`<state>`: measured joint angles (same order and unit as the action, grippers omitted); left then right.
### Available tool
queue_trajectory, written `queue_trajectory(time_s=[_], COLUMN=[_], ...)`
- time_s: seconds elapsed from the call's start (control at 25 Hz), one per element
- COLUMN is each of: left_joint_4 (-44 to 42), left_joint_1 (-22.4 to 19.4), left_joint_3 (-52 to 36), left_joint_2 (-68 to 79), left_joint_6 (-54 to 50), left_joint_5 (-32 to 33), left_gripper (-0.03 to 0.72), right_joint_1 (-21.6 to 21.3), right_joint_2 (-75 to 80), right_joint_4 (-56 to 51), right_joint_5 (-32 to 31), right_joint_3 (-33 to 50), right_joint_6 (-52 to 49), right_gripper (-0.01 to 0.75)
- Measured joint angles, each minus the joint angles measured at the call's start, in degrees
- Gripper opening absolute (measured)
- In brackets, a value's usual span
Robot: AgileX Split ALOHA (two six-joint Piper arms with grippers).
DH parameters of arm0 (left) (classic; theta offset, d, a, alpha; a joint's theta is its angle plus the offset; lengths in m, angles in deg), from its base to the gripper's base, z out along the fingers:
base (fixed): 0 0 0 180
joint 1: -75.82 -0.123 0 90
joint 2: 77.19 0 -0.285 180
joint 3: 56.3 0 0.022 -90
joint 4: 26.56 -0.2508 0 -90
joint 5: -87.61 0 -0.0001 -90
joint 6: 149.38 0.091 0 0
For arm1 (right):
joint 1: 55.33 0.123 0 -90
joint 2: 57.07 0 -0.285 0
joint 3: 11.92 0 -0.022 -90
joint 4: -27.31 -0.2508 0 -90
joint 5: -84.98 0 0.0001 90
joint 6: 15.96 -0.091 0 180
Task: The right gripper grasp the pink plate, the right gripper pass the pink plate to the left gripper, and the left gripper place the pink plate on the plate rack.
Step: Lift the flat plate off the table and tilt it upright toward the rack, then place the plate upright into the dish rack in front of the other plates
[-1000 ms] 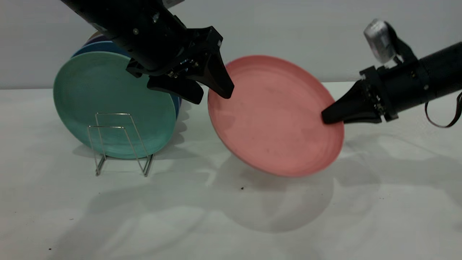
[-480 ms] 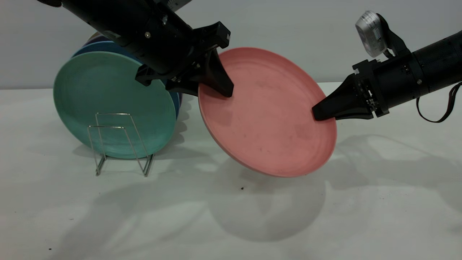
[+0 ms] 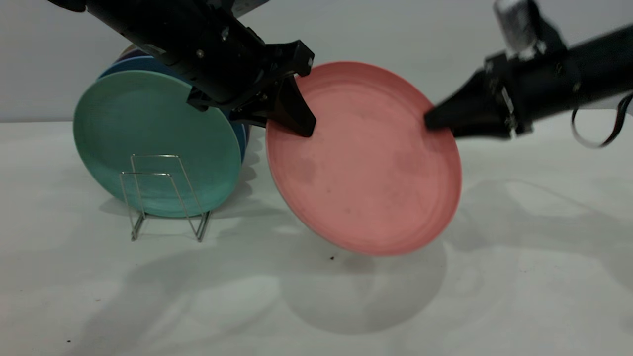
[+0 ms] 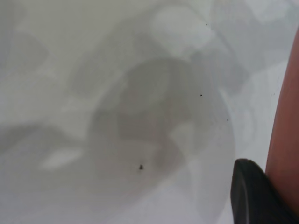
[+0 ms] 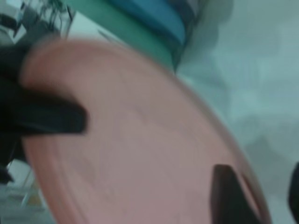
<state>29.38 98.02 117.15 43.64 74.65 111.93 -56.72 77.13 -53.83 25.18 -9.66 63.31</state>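
The pink plate (image 3: 366,168) hangs tilted in the air above the table, right of the plate rack (image 3: 163,198). My left gripper (image 3: 306,131) is shut on its upper left rim. One of its fingers (image 4: 252,196) lies against the plate's edge (image 4: 287,116) in the left wrist view. My right gripper (image 3: 430,121) is at the plate's upper right rim. In the right wrist view its jaws (image 5: 261,200) stand apart on either side of the rim of the plate (image 5: 140,140), with a gap to the outer finger. The left gripper (image 5: 46,116) shows at the plate's far side.
A teal-green plate (image 3: 148,138) stands in the wire rack, with blue plates (image 3: 133,64) behind it. The rack's front loops stand in front of the teal plate. White table surface (image 3: 316,306) lies below and in front.
My left gripper has closed on the plate's upper left rim. My right gripper has moved up along the plate's right rim. The plate's lower edge has swung down a little.
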Motion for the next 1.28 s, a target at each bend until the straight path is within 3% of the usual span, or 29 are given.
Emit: queue_trajectory(time_s=[0.16, 0.28, 0.52, 0.76, 0.96, 1.08, 1.28], left_joint_4=[0.0, 0.0, -0.19, -3.52, -16.13, -25.98, -35.12], left_joint_1=[-0.2, -1.01, -7.11, -15.82, -20.12, -20.3, -20.37], left_joint_3=[0.0, 0.0, 0.0, 0.0, 0.0, 0.0, 0.0], left_joint_2=[0.0, -0.16, -6.1, -14.67, -20.67, -22.74, -23.33], left_joint_6=[8.17, 16.71, 32.09, 35.52, 35.64, 35.79, 41.11], left_joint_5=[-0.05, -0.03, 3.23, 11.41, 14.95, 14.95, 12.6], left_gripper=[0.082, 0.082, 0.082, 0.082, 0.082, 0.082, 0.082], right_joint_1=[-3.1, -5.91, -8.14, -3.73, -2.66, -2.6, -2.6], right_joint_2=[-8.09, -15.57, -31.13, -44.09, -57.51, -65.67, -78.78], right_joint_4=[-0.64, 0.88, 14.93, 34.48, 41.16, 43.63, 48.32], right_joint_5=[-1.06, -5.03, -7.92, -9.22, -9.92, -10.22, -10.5], right_joint_3=[0.0, 0.0, 0.0, 2.22, 10.44, 17.58, 29.82], right_joint_6=[-2.52, -6.18, -19.04, -35.34, -40.99, -42.71, -46.02], right_gripper=[0.56, 0.595, 0.519, 0.459, 0.451, 0.449, 0.447])
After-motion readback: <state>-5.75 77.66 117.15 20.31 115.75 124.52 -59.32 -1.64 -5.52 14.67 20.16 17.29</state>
